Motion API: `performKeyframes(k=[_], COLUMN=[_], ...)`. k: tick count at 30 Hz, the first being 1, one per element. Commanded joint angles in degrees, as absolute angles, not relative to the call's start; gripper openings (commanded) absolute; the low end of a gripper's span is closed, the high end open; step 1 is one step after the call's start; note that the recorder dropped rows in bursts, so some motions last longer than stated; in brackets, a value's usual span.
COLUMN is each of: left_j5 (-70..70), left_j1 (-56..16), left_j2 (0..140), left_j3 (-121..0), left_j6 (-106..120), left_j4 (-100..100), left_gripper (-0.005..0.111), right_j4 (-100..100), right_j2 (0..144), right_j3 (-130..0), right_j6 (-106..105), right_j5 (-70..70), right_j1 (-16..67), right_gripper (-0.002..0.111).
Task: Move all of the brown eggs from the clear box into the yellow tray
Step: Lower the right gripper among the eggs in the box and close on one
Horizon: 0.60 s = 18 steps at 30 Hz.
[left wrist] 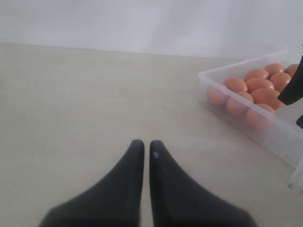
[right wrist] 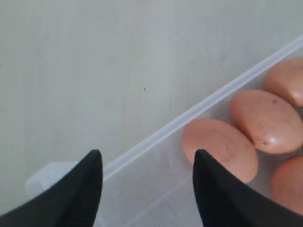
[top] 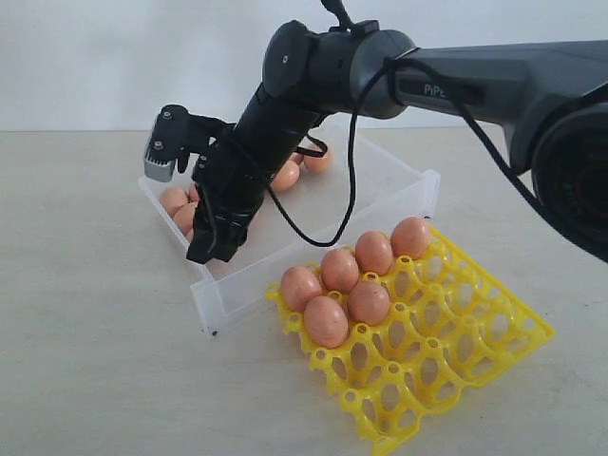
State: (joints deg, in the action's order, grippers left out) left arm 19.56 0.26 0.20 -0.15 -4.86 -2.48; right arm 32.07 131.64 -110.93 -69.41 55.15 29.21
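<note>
While the right gripper (right wrist: 147,158) hangs over a corner of the clear box (top: 237,296), jaws spread wide with nothing between them, the left gripper (left wrist: 146,144) sits closed and empty above the table (left wrist: 71,104). Six brown eggs (top: 340,269) occupy cups in the yellow tray (top: 475,347), just beside the box. Others lie clustered in the box, perhaps nine, though the arm (top: 285,123) hides part of the group.

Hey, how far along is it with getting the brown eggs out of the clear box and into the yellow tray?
Done: six brown eggs sit in the yellow tray.
In hand: nothing. The right tool hangs open and empty over the clear box rim; the left tool is shut over the table.
Left: at least eight boxed eggs to move.
</note>
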Motion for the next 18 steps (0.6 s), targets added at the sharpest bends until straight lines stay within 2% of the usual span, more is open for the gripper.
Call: performKeyframes(k=[1, 7, 13, 16, 18], left_j5=[19.3, 19.3, 19.3, 19.3, 19.3], left_j1=[0.4, 0.4, 0.4, 0.4, 0.4], left_j2=[0.0, 0.0, 0.0, 0.0, 0.0], left_j3=[0.0, 0.0, 0.0, 0.0, 0.0], left_j6=[-4.9, -4.9, -4.9, -4.9, -4.9], left_j4=[-2.3, -2.3, -2.3, -2.3, -2.3], left_gripper=[0.004, 0.004, 0.004, 0.004, 0.004], right_j4=[32.4, 27.5, 2.9, -0.6, 4.1], right_j2=[130.1, 126.7, 123.9, 124.2, 125.3], right_j3=[-111.3, -111.3, -110.6, -110.6, -110.6], right_j6=[-62.5, -59.9, -53.0, -47.1, -41.7], right_j5=[60.1, 69.8, 70.0, 57.1, 47.9], right_j1=[29.1, 29.1, 28.5, 26.0, 23.5], right_gripper=[0.05, 0.05, 0.05, 0.05, 0.05])
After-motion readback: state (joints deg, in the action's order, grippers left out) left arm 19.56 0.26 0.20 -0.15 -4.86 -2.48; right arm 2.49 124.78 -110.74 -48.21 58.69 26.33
